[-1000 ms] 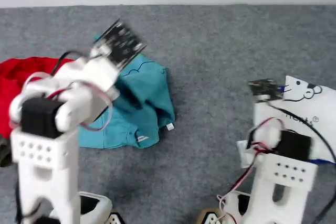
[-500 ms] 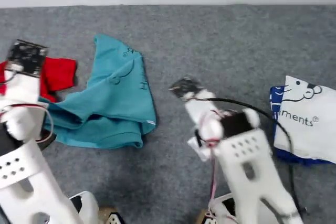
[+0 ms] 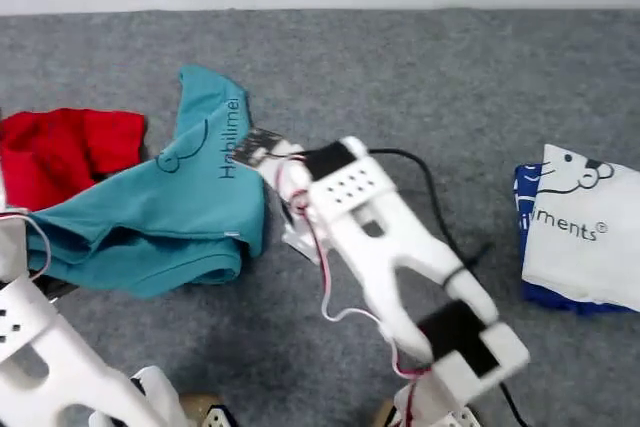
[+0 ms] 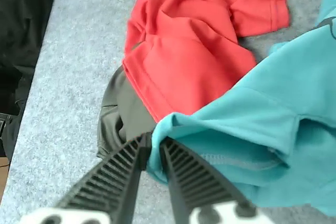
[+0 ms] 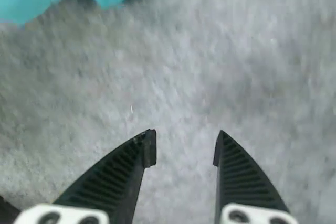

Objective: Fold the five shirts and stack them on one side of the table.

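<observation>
The teal shirt [image 3: 170, 207] lies crumpled on the left half of the grey table [image 3: 420, 77]. Its left part overlaps the red shirt [image 3: 60, 152], which lies on a dark shirt [image 4: 123, 116]. The left gripper [image 4: 155, 148] has its jaws pressed narrow on a fold at the teal shirt's near left edge. The right gripper [image 5: 184, 150] hangs over bare table just right of the teal shirt, jaws about half open and holding nothing. Well apart, at the table's right edge, a folded white shirt [image 3: 590, 237] rests on a blue shirt [image 3: 545, 292].
</observation>
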You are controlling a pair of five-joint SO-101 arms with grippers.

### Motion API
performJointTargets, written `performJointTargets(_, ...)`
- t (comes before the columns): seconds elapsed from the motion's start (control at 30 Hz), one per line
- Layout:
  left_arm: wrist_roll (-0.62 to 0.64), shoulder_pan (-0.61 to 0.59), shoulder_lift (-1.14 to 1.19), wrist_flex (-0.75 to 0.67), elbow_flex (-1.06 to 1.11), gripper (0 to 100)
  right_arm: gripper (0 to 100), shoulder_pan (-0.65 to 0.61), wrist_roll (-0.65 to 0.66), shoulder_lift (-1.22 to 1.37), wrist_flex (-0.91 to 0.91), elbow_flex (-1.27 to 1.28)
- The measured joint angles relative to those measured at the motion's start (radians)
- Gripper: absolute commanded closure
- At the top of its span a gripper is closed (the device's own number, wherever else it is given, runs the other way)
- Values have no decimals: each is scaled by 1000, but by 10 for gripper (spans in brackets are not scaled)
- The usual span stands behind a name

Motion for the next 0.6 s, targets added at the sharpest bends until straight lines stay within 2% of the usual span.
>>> performJointTargets(0.3,-3,-9,0,-26,86,987,808,-117,0,249,0,-249)
performJointTargets(0.6,-3,-44,0,-29,97,987,808,-192,-6,370,-2,-410)
